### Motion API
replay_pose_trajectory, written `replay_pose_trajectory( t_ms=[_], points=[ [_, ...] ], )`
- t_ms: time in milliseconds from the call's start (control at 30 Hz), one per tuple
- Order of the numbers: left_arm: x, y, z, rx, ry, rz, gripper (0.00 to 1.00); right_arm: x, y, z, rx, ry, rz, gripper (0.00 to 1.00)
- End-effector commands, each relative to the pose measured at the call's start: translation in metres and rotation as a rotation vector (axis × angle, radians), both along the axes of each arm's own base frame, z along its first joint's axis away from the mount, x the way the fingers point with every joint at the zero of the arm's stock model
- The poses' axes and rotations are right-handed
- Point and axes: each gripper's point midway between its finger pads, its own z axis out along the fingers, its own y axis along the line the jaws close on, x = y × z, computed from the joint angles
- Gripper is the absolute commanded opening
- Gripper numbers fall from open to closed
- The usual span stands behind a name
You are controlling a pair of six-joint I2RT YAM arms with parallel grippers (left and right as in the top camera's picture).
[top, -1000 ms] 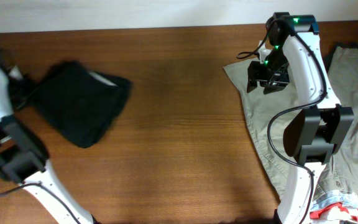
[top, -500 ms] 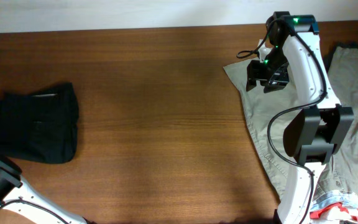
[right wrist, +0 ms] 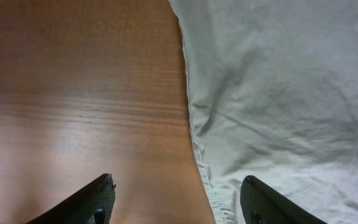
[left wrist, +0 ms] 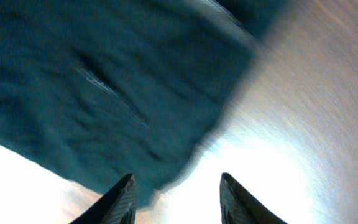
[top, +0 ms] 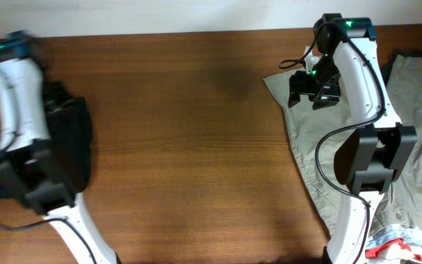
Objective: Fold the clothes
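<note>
Shorts (top: 79,128) black, folded flat; left pincer (left wrist: 176,177) released, returned above them; right pincer (right wrist: 178,178) released.

— Noted what on the brown wooden table (top: 196,147)?
— Saw black shorts (left wrist: 104,81) folded flat beneath the left pincer (left wrist: 176,193), with the edge just ahead of its tips.
— And at the right pincer (right wrist: 179,193)?
— Found beige-khaki shorts (right wrist: 278,93) spread ahead of it, with the hem between its fingers and bare wood alongside.

No readable text, label, brand or number anywhere.
</note>
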Motion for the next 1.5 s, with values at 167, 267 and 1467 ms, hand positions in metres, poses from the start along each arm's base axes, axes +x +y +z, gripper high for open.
replay_pose_trajectory(
  t_ms=[167, 267, 1467],
  points=[
    [-0.026, -0.14, 0.019, 0.071, 0.169, -0.409, 0.63, -0.027, 0.004, 0.008, 0.012, 0.084, 0.001, 0.82],
    [-0.07, -0.132, 0.028, 0.066, 0.219, -0.397, 0.64, -0.065, 0.0, 0.006, 0.006, 0.162, 0.032, 0.87],
    [-0.234, -0.069, 0.095, 0.401, -0.786, -0.065, 0.99, -0.233, -0.06, 0.144, -0.308, -1.014, -0.154, 0.99]
  ],
)
